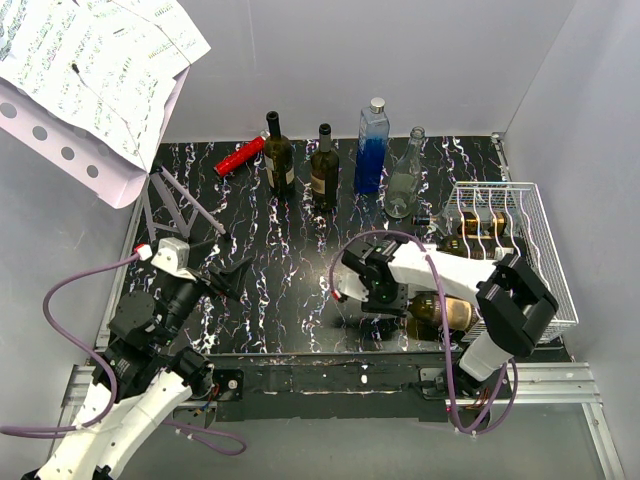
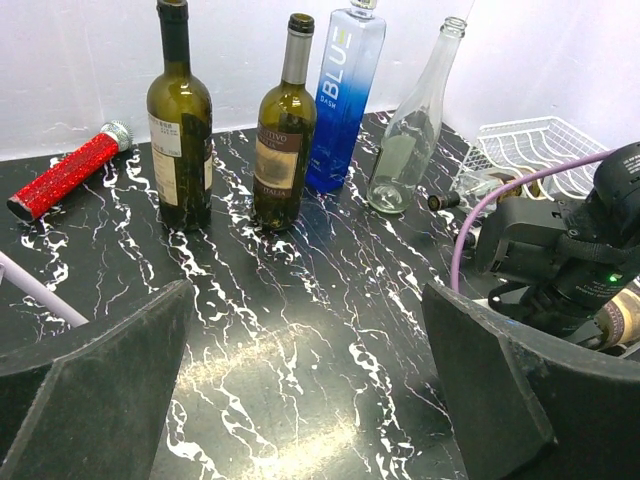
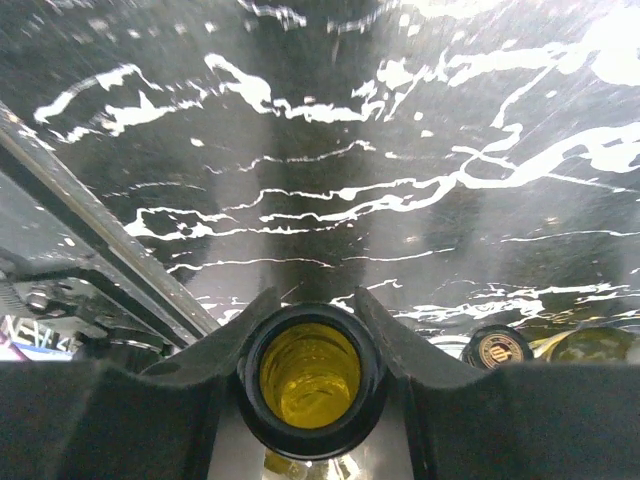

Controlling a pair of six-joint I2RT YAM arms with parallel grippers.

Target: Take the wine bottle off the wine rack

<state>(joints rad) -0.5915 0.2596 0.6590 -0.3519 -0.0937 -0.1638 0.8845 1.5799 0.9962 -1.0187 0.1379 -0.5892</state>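
Note:
The white wire wine rack (image 1: 520,250) stands at the right side of the black marbled table and also shows in the left wrist view (image 2: 530,145). Two bottles (image 1: 470,232) lie in it with their necks pointing left. My right gripper (image 1: 385,300) is shut on the neck of an olive wine bottle (image 1: 442,310) that lies level just left of the rack, near the table's front edge. In the right wrist view both fingers (image 3: 240,340) clamp just under its open mouth (image 3: 311,378). My left gripper (image 1: 235,275) is open and empty over the table's left part, also seen in the left wrist view (image 2: 310,400).
Along the back stand two dark wine bottles (image 1: 278,155) (image 1: 323,170), a blue bottle (image 1: 372,150) and a clear bottle (image 1: 405,180). A red glitter microphone (image 1: 240,155) lies at the back left. A music stand with sheets (image 1: 90,70) overhangs the left side. A capped bottle top (image 3: 497,348) shows beside my right fingers.

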